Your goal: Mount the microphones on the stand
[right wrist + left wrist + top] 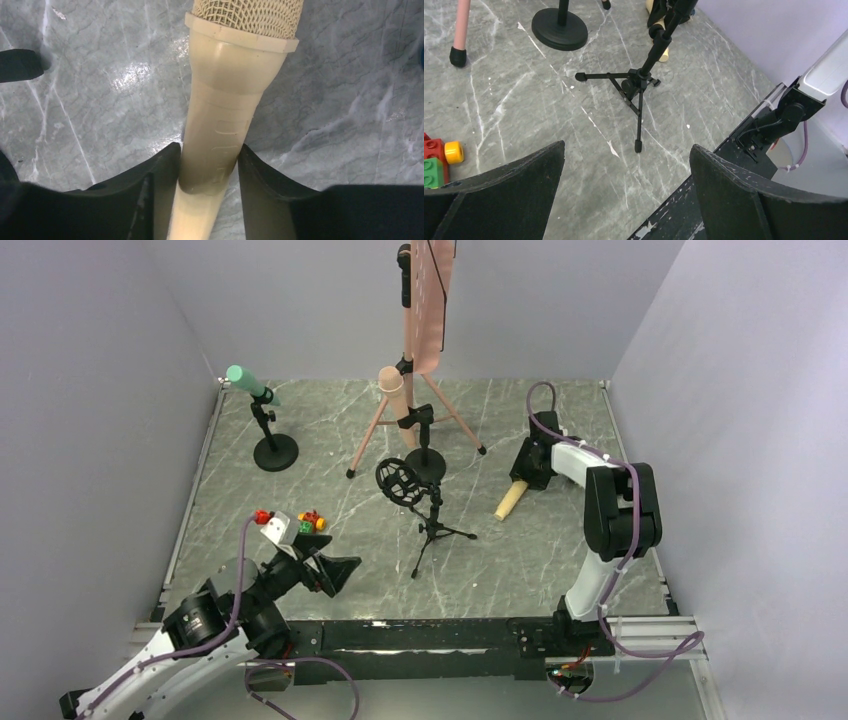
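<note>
A cream microphone [509, 502] lies on the marble table right of centre. My right gripper [528, 470] is down on it, its two fingers pressed against both sides of the handle; in the right wrist view the microphone [235, 100] runs up between them, mesh head at the top. A small black tripod stand [434, 527] with an empty shock mount [398, 480] stands mid-table, and shows in the left wrist view [639, 82]. My left gripper [335, 573] is open and empty at the front left, above the table [626, 175].
A green microphone [248, 382] sits on a round-base stand at back left. A pink microphone [393, 390] sits on another round-base stand [426, 462] beside a pink tripod [425, 390]. Coloured toy bricks [310, 522] lie near my left gripper.
</note>
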